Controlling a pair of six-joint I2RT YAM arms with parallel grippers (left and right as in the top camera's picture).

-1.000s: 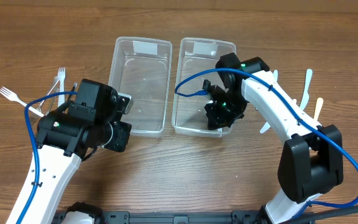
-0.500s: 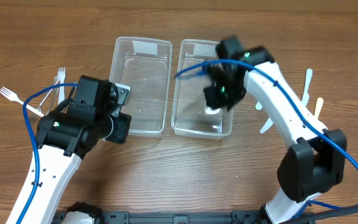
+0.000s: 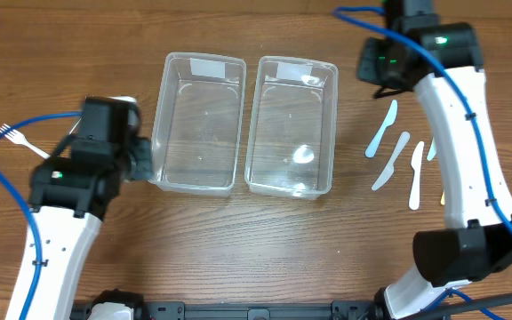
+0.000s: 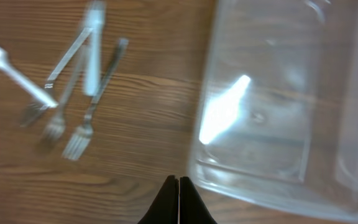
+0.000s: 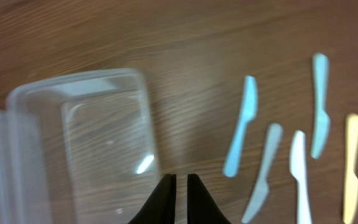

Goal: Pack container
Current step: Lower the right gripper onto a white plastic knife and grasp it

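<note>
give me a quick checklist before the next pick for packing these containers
1. left gripper shut, empty: ok
2. right gripper shut, empty: ok
3. left container and right container upright, uncovered: ok
4. forks loose on the table beside the left container: ok
5. knives on the table, outside the containers: ok
6. white patch in the right container, item or glare: cannot tell
</note>
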